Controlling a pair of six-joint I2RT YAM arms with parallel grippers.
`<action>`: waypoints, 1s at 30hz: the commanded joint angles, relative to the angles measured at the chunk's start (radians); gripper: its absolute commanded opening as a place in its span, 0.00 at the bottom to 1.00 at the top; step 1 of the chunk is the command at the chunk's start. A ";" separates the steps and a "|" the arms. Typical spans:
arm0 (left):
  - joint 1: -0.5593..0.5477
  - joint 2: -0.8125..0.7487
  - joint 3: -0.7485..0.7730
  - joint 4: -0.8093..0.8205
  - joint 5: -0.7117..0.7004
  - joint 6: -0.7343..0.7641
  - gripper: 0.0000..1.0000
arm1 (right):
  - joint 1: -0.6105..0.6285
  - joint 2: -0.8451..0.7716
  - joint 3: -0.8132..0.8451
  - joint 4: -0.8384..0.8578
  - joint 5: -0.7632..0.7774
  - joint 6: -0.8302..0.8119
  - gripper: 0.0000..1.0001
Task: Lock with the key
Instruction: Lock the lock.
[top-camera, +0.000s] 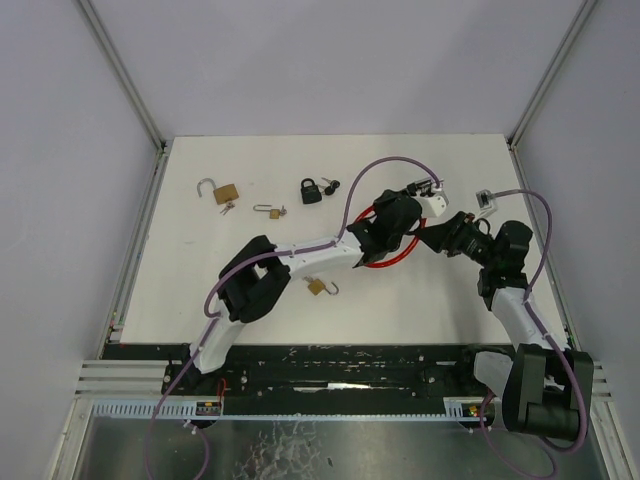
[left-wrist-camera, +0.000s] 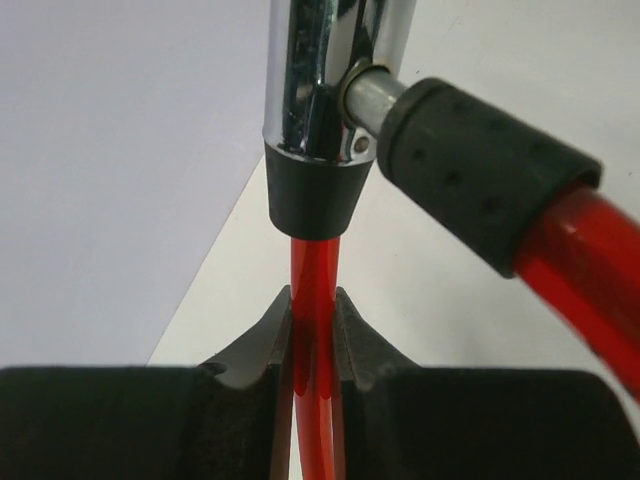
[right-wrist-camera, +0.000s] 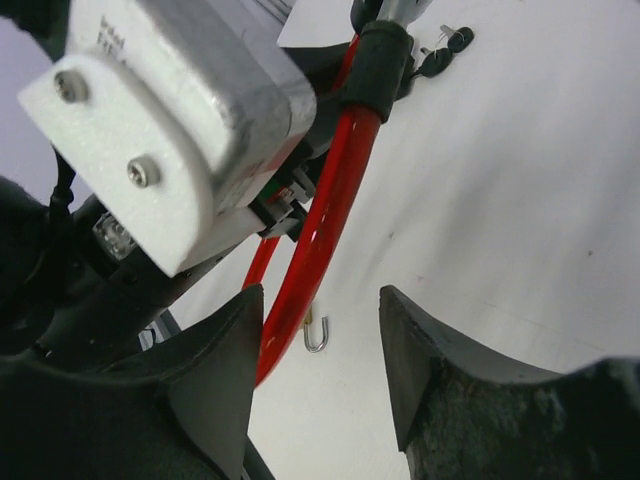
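at the middle of the white table (top-camera: 200, 290), from above: meets over the red cable lock (top-camera: 375, 264) with both arms, left gripper (top-camera: 400, 212) on top of the loop, right gripper (top-camera: 443, 232) just beside it on the right. farther left, well apart from both, shows an open brass padlock (top-camera: 225, 193), a small brass padlock (top-camera: 270, 211), a black padlock (top-camera: 311, 191) with keys (top-camera: 332, 185) just beside it, and, nearer the bases, another brass padlock (top-camera: 318, 287). at the left wrist: pinches the lock's red cable between the black fingers (left-wrist-camera: 250, 350), jaws narrow and pressed on it from both sides; just above, shows the chrome lock body (left-wrist-camera: 335, 70) with its black collar (left-wrist-camera: 310, 200), and a black sleeve (left-wrist-camera: 470, 170) plugged into its side. at the right wrist: stands wide, holding nothing, with the red cable running close past one finger; whether touching, cannot tell. beyond, shows the left gripper's metal housing and, on the table, a bare shackle and the keys.
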 joint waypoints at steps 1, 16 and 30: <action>-0.013 -0.005 0.048 0.073 -0.023 -0.026 0.00 | 0.008 -0.005 0.040 0.062 0.028 0.021 0.53; -0.014 -0.183 -0.174 0.182 0.252 -0.098 0.00 | 0.008 0.012 0.135 -0.136 0.039 -0.282 0.00; 0.051 -0.378 -0.460 0.267 0.869 0.100 0.00 | 0.007 -0.087 0.150 -0.244 0.015 -0.793 0.00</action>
